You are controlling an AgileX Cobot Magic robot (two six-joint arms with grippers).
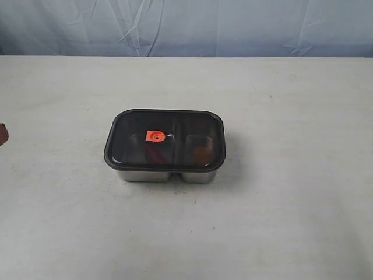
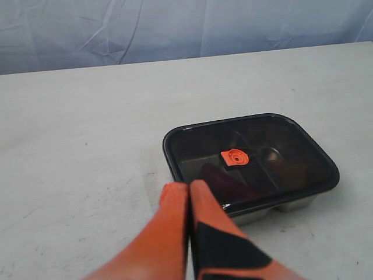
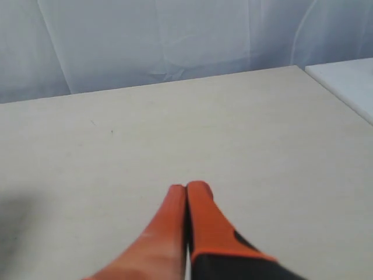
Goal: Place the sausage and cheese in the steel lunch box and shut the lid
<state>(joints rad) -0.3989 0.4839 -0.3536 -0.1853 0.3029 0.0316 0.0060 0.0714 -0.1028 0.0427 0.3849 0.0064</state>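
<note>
lid [image 1: 192, 125] dims sausage [image 2: 228, 184] and cheese [image 1: 202, 153]; left gripper [image 2: 187, 185], right gripper [image 3: 186, 188] clenched, empty.

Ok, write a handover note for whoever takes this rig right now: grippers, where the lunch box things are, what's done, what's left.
Left gripper: jaws shut, empty, near the lunch box but not touching it.
Right gripper: jaws shut, empty, over bare table.
Sausage: dimly visible through the dark lid, in the larger compartment.
Cheese: in the smaller compartment beside it.
Lid: sits level on the lunch box, covering it.
Done: both foods in, lid on.
Left: apparently nothing. The pictures don't show whether the lid is pressed tight, so check that.
</note>
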